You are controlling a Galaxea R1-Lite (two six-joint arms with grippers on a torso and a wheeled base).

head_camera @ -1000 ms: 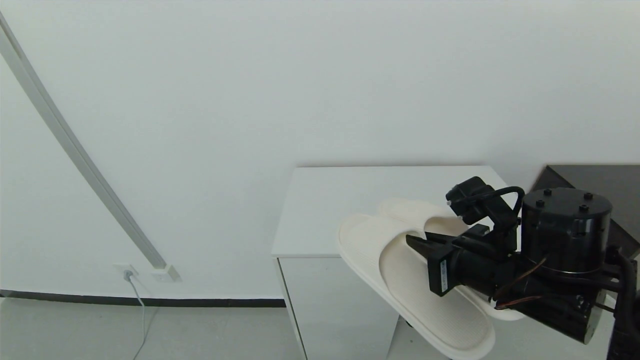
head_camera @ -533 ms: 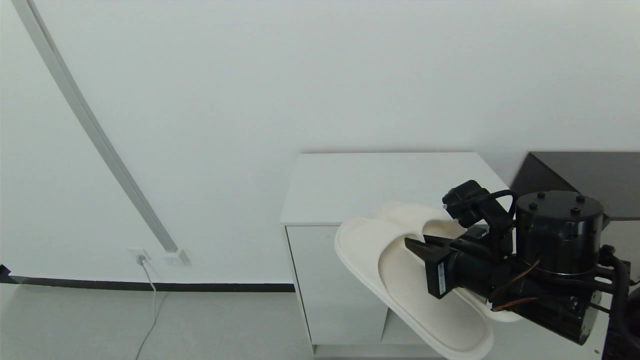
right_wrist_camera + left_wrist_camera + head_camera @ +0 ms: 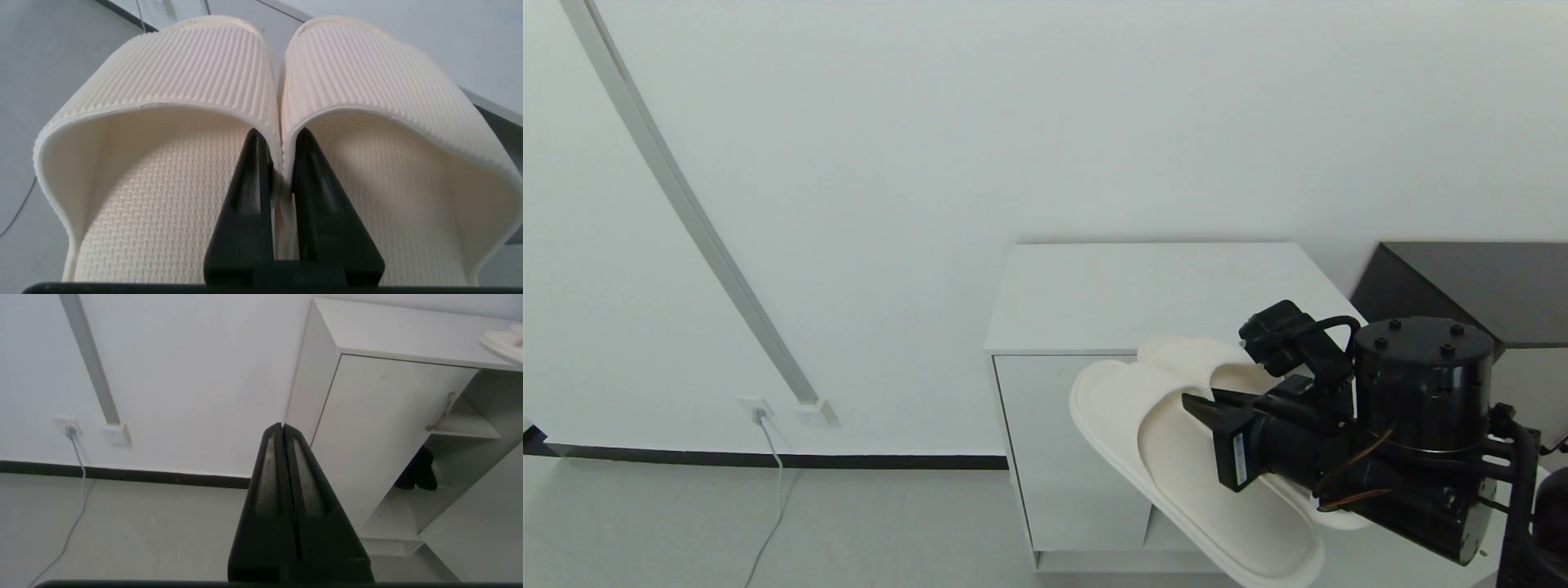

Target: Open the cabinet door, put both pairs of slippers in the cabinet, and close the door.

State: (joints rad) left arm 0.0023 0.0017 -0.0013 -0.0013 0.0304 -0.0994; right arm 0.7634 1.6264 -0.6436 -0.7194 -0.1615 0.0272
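Our right pincer (image 3: 278,147) grasps the slippers (image 3: 155,106) by their inner walls, in the air before the cabinet (image 3: 1135,294), whose door (image 3: 384,433) stands open. Our left pincer (image 3: 283,431) is clenched, empty. We judge shelving this pair and shutting the door remain.

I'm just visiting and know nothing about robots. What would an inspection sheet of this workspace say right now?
Surface: grey floor; white cabinet with a flat top.
Job's things: pair of cream slippers, held up in front of the cabinet; shelves show beside its door panel.
Clutter: a dark thing on a shelf, too small to identify.
Grippers: right gripper shut on the slippers' touching inner walls; left gripper shut, empty.
Cables: grey cable from a wall socket down to the floor.
Surroundings: white wall, slanting grey trunking, dark surface right of the cabinet.
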